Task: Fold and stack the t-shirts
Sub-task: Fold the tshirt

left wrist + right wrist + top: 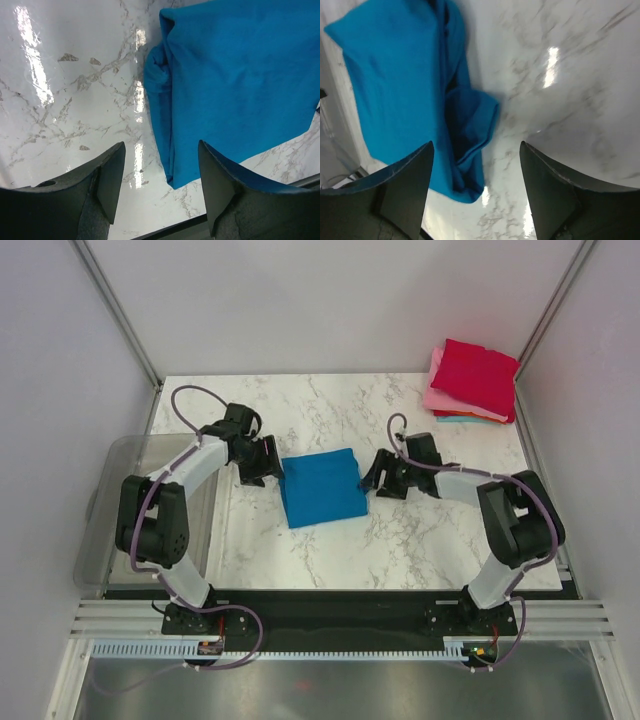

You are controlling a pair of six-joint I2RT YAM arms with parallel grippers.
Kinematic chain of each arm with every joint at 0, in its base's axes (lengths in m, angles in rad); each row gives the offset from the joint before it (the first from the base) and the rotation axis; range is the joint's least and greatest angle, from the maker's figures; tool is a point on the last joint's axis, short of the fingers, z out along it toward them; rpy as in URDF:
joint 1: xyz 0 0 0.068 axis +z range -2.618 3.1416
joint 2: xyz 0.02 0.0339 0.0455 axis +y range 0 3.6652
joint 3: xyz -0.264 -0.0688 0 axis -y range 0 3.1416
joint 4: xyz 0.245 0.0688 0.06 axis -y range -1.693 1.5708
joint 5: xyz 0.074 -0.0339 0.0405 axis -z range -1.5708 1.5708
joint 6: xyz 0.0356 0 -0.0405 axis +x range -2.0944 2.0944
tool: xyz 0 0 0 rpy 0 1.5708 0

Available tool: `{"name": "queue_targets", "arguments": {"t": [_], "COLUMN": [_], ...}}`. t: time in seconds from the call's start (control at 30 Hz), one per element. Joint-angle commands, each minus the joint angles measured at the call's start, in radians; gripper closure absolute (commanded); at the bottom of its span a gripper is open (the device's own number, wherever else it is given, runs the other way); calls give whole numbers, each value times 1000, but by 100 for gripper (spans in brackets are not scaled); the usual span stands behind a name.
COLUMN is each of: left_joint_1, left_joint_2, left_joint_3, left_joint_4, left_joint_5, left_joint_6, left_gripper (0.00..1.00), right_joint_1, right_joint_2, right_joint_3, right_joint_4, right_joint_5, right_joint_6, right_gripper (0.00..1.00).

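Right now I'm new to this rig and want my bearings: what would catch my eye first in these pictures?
The folded bright blue t-shirt lies in the middle of the marble table, with the left fingers and right fingers open at either side of it, holding nothing. A stack of folded shirts, crimson on top with pink and teal beneath, sits at the far right corner.

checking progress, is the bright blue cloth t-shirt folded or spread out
Folded: the bright blue cloth t-shirt lies as a compact rectangle, layered edges along one side.
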Motion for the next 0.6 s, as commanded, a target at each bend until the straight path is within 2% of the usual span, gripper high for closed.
{"name": "queue_targets", "arguments": {"t": [0.0,0.13,0.2,0.3,0.43,0.57], "left_joint_1": [-11,-12,-12,-14,-14,-15], "left_joint_2": [-5,-26,-49,-100,-195,-276], "left_joint_3": [-1,-23,-38,-70,-141,-207], "left_joint_4": [64,67,67,66,60,57], "left_joint_5": [58,61,61,75,77,64], "left_joint_6": [17,28,31,37,57,76], "left_gripper": [33,34,34,34,34,34], "right_joint_1": [102,296,341,346,332,250], "right_joint_2": [-100,-218,-271,-349,-424,-466], "right_joint_3": [-127,-227,-256,-237,-158,-174], "right_joint_4": [182,247,253,149,-137,-163], "right_joint_5": [55,171,193,245,369,346], "right_joint_6": [144,236,251,209,40,38], "right_gripper": [24,27,27,25,9,2]}}
